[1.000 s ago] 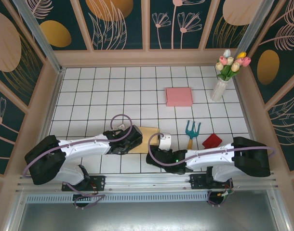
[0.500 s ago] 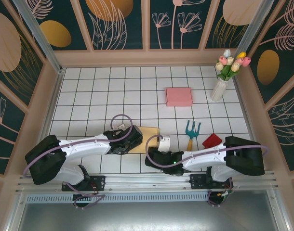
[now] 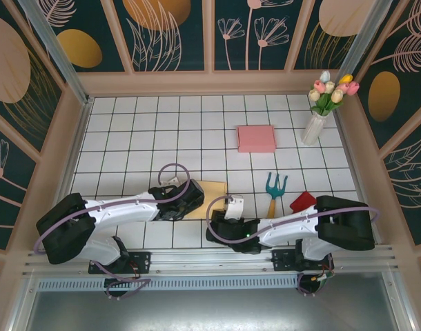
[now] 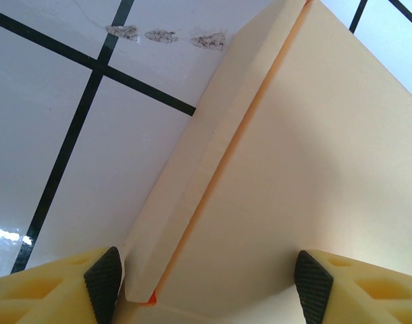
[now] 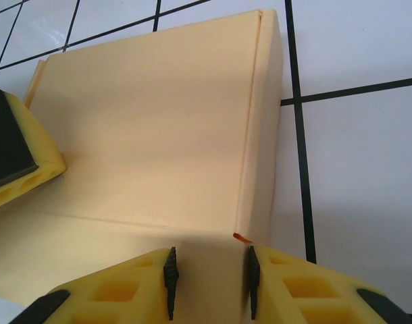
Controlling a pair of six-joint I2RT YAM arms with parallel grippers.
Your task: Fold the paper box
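The paper box [image 3: 212, 189] is a flat cream-tan sheet lying between my two grippers near the table's front. My left gripper [image 3: 194, 198] is at its left edge. In the left wrist view the gripper [image 4: 207, 283] stands open, with its pads wide apart on either side of the main panel [image 4: 294, 169] and a raised side flap [image 4: 192, 182]. My right gripper [image 3: 223, 211] is at the box's near edge. The right wrist view has that gripper [image 5: 211, 280] narrowed but open over the near panel [image 5: 145, 121], just below an orange-tipped corner [image 5: 241, 237]. One left finger [image 5: 10, 155] rests on the panel's left side.
A pink box [image 3: 256, 138] lies at the centre back. A white vase of tulips [image 3: 314, 127] stands at the back right. A teal hand rake [image 3: 274, 186] and a red block [image 3: 304, 201] lie right of the paper box. Low walls ring the tiled table [image 3: 128, 138].
My right arm has slid left and closer to the box's near edge, and its jaws have narrowed. The left arm and the box have not moved.
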